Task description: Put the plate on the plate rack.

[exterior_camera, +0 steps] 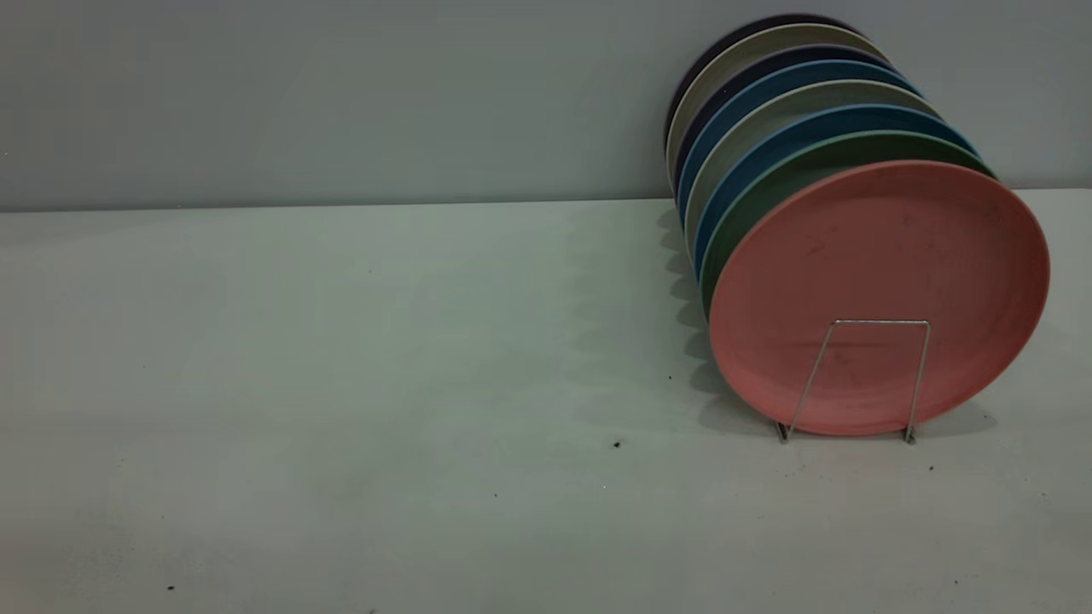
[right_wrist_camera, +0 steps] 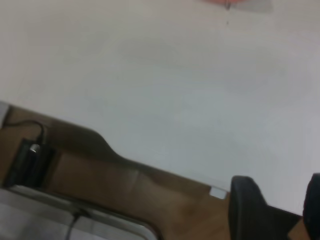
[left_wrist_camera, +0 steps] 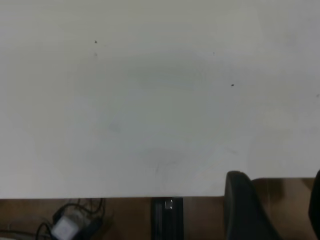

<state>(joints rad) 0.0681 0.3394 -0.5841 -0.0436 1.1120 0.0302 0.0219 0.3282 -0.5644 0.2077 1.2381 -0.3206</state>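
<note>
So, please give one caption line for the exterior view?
Pink plate upright at the front of a wire rack filled with plates; no arms visible.

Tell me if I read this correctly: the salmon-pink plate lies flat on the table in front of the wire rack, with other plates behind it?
Not quite. In the exterior view the pink plate stands upright on edge in the plate rack, not flat on the table. The other plates do stand behind it.

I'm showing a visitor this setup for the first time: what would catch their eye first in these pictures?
First, the row of plates standing on edge at the table's right in the exterior view, the salmon-pink plate in front. Across its lower face runs a low loop of the wire plate rack. Behind it stand a green plate and blue plates. Neither arm appears there.
</note>
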